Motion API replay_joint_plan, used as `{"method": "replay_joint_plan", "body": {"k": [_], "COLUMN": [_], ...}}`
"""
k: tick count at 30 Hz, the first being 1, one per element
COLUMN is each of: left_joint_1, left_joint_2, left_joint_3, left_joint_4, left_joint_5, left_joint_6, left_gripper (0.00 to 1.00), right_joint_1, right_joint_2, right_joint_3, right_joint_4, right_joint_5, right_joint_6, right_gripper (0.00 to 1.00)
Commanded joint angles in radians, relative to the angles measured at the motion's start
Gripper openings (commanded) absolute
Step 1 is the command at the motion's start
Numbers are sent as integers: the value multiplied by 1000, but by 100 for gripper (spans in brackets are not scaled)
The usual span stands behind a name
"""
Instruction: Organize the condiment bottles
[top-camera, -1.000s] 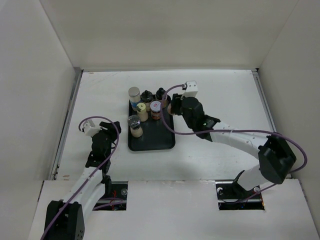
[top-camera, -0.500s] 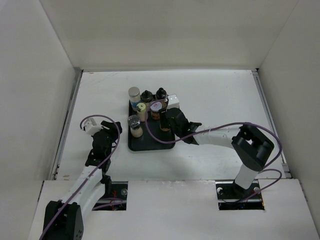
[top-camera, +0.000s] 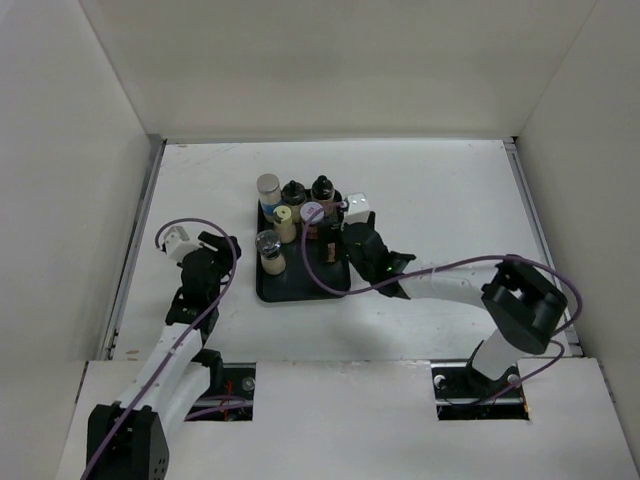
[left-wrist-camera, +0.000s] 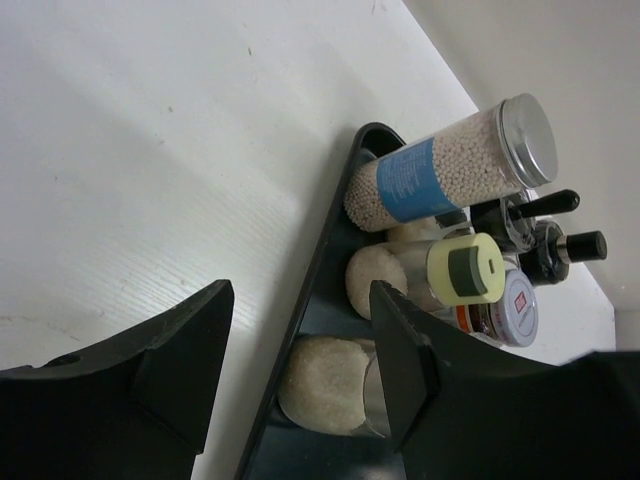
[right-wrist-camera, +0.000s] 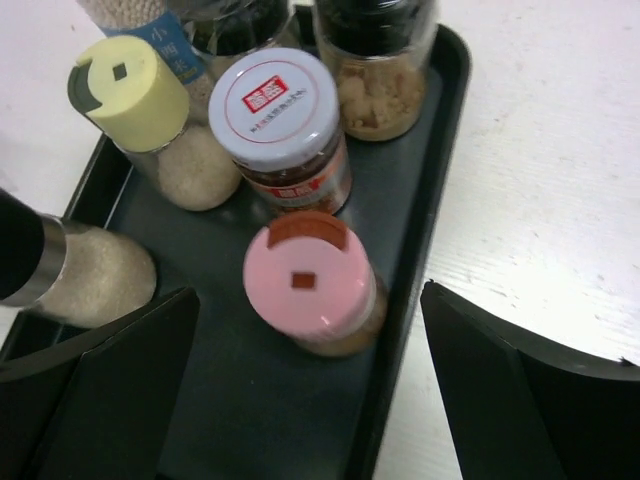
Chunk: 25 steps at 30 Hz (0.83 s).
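Several condiment bottles stand on the black tray (top-camera: 300, 285). A pink-capped jar (right-wrist-camera: 308, 283) stands upright by the tray's right rim, between the fingers of my right gripper (right-wrist-camera: 308, 340), which is open and clear of it on both sides. Behind it are a red-and-white-capped jar (right-wrist-camera: 280, 120), a cream-capped jar (right-wrist-camera: 135, 95) and a jar of brown chunks (right-wrist-camera: 380, 70). The blue-labelled jar (left-wrist-camera: 440, 170) is at the tray's far left corner. My left gripper (left-wrist-camera: 300, 360) is open at the tray's left rim (left-wrist-camera: 330, 250), holding nothing. A black-capped jar (top-camera: 268, 250) stands nearest it.
White walls box in the table on three sides. The right arm (top-camera: 440, 280) reaches across from the lower right with its purple cable looping over the tray. Bare white tabletop lies left of the tray (left-wrist-camera: 150, 150) and right of it (right-wrist-camera: 540, 180).
My right gripper carried the pink-capped jar from the tray's right edge down onto the tray and opened, letting it go. My left gripper opened wider.
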Motion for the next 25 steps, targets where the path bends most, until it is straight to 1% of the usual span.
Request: {"method": "replay_joint_plan", "body": {"k": [1,5,9,11,15,21,25], "left_joint_1": [27,37,57,62,67,65,64], "left_joint_2": [-5,21,77,90,51,15,49], "left_joint_3": [64,99,105,105,58,55,76], "left_joint_4": [-39,-73,-65,-65,-35,-32,-44], "left_joint_5": [-9,-7,-1,1,-30,-33,-22], "left_joint_6": [18,22,19,19,8,24,31], "left_gripper": [56,59,60,60,59,58,60], "right_joint_1": [-49,-144,-207,-212,-207,-206,-206], "right_joint_2": [-137,-177,-148,-132,-129,-117,-114], "right_joint_3": [-76,-156,-166,-162,-159,-148,-136], "right_joint_4": [149,163,141,138,138,130,109], "right_joint_5": [65,145,122,113,110,96,95], "right_joint_6": [51,166,225,235,229,219,212], "right_gripper": [100,100,100,100,100,100,100]}}
